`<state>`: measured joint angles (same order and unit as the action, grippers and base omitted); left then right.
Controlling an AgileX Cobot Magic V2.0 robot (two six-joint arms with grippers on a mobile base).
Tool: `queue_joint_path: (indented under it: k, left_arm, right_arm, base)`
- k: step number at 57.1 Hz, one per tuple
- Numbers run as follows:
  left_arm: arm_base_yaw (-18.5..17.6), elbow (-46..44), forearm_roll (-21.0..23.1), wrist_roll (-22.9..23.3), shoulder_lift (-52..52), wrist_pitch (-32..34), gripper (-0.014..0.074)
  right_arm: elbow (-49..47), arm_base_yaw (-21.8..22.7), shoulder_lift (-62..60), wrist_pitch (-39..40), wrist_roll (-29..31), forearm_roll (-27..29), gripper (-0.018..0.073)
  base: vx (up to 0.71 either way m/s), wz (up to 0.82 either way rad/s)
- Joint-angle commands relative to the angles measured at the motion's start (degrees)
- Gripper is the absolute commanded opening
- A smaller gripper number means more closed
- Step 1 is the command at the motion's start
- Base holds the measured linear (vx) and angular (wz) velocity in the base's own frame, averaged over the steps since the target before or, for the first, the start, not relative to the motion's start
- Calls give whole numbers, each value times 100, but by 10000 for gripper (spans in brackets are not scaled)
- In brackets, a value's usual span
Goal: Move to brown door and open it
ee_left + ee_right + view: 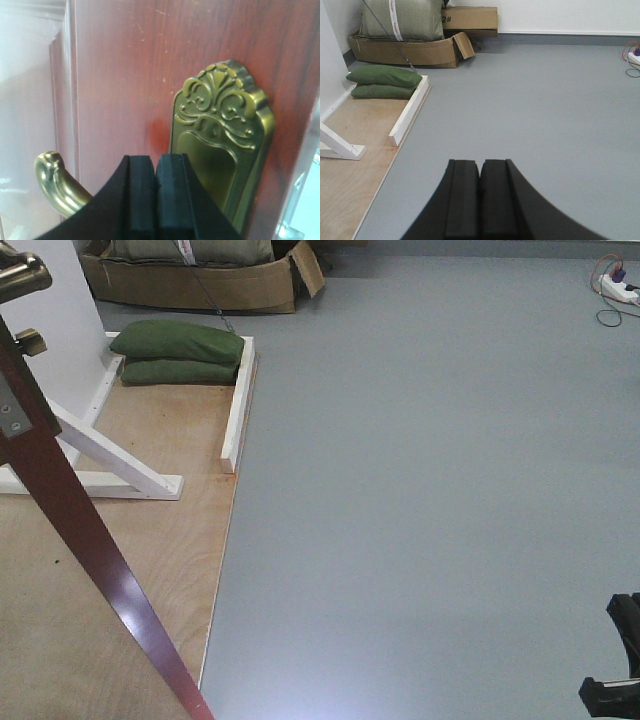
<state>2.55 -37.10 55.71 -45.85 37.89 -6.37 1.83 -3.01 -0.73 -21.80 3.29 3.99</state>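
The brown door fills the left wrist view, its glossy reddish panel close up, with an ornate brass backplate to the right and the curled end of the brass lever at lower left. The left jaws are pressed together, their black pads touching just in front of the backplate; the lever runs behind the left finger and is not clamped between the pads. In the front view the door's narrow edge slants down the left side over a plywood base, with a silver latch plate near its top. Beyond it stand a white frame brace and two green sandbags. The right jaws are also together, pads meeting, above the grey floor, well apart from the door.
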Motion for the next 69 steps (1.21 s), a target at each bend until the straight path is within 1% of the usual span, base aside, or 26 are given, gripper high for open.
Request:
queue_joint_path:
  k: [1,69]
  left_arm:
    - [-28,-166,42,27,7,130,-6]
    - [-28,-166,42,27,60,117,-6]
  right_arm:
    - [19,-8,-32,439,45,-21,0]
    - [19,-8,-32,469,45,-21,0]
  base:
    - [0,0]
    - [1,-1]
